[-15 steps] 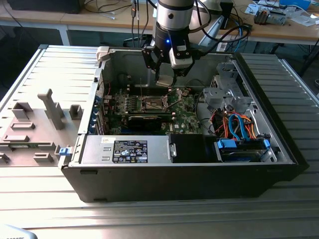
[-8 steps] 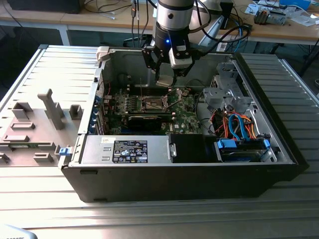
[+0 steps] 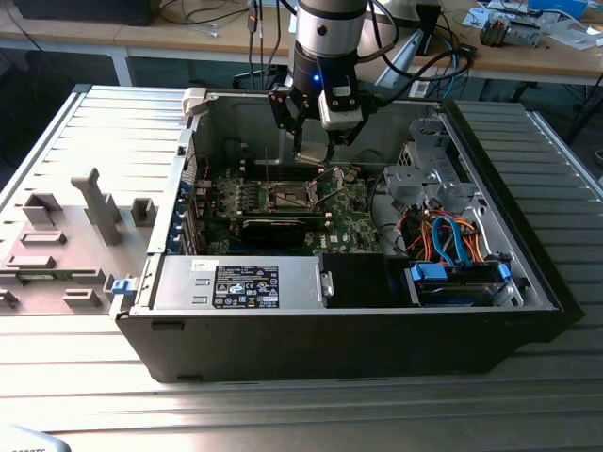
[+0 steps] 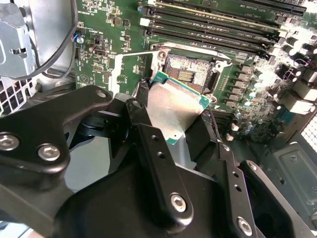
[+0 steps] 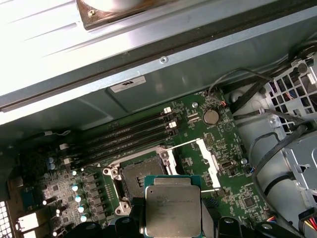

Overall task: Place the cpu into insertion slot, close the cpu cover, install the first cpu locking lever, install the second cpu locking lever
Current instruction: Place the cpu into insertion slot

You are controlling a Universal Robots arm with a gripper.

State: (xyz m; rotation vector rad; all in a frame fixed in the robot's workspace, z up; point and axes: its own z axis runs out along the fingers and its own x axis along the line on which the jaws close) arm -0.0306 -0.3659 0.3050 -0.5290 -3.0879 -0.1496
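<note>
My gripper (image 4: 174, 110) is shut on the cpu (image 4: 173, 104), a flat square chip with a pale silver top and a green edge. Black fingers (image 4: 148, 134) clamp it on two opposite sides. The chip hangs above the green motherboard, close beside the insertion slot (image 4: 188, 74), and is apart from it. In the first wrist view the cpu (image 5: 173, 208) overlaps one edge of the dark, bare insertion slot (image 5: 137, 176). The cpu cover (image 5: 204, 154) stands swung open at the socket's side. In the exterior view the gripper (image 3: 316, 151) hovers inside the open case, above the insertion slot (image 3: 287, 196).
Long black memory slots (image 5: 129, 136) run beside the socket. A long black card (image 3: 273, 226) lies toward the case front, next to the power supply box (image 3: 254, 282). A metal drive cage (image 3: 429, 169) and cables (image 3: 452, 235) are at the exterior view's right. The case wall (image 5: 148, 54) rises nearby.
</note>
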